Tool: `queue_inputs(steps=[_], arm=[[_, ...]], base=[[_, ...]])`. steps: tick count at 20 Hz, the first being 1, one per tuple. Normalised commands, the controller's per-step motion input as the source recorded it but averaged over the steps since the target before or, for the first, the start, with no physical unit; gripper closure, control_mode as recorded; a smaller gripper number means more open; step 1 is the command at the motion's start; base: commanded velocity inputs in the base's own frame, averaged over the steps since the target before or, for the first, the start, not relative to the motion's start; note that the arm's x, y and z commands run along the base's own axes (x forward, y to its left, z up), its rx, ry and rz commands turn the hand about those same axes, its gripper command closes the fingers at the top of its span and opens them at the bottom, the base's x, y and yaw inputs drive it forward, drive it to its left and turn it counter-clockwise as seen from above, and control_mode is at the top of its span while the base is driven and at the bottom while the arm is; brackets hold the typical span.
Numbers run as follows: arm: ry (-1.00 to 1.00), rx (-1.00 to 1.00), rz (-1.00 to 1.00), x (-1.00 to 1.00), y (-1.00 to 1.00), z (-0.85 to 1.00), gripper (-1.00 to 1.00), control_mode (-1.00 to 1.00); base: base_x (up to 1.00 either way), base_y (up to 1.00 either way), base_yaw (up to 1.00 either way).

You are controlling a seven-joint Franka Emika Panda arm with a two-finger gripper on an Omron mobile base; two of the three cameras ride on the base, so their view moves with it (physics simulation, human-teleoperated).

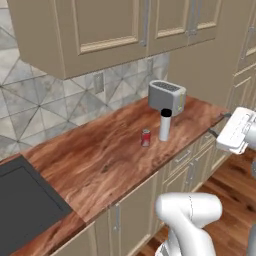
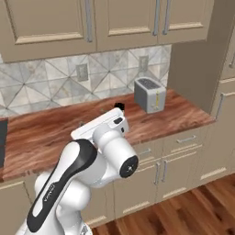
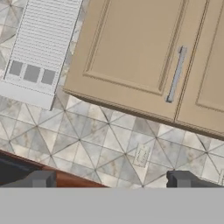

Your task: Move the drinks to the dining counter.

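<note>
Gripper (image 3: 109, 179): fingers spread wide, holding nothing, aimed up at the beige wall cupboards (image 3: 144, 57) and grey patterned tile backsplash (image 3: 100, 140). I take its height to be well above the worktop, though the right base view hides the tips.

Short red can (image 1: 145, 138) and tall pale-grey cylinder with black cap (image 1: 165, 125) stand upright on the reddish wood counter (image 1: 100, 155), below and ahead of the gripper, just beside each other, near the silver toaster (image 1: 167, 96).

Step in hand: reach for a drink. I'd tilt the hand down first, centre on the can, come in level, and keep clear of the cylinder.
</note>
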Motion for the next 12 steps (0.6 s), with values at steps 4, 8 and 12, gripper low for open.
queue_inputs(steps=[4,8,12], arm=[[0.00,0.00,0.00,0.00,0.00,0.00,-1.00,1.00],[0.00,0.00,0.00,0.00,0.00,0.00,-1.00,1.00],[0.00,0.00,0.00,0.00,0.00,0.00,-1.00,1.00]], base=[[0.86,-0.42,0.31],[0.65,-0.46,0.30],[0.37,-0.25,0.28]])
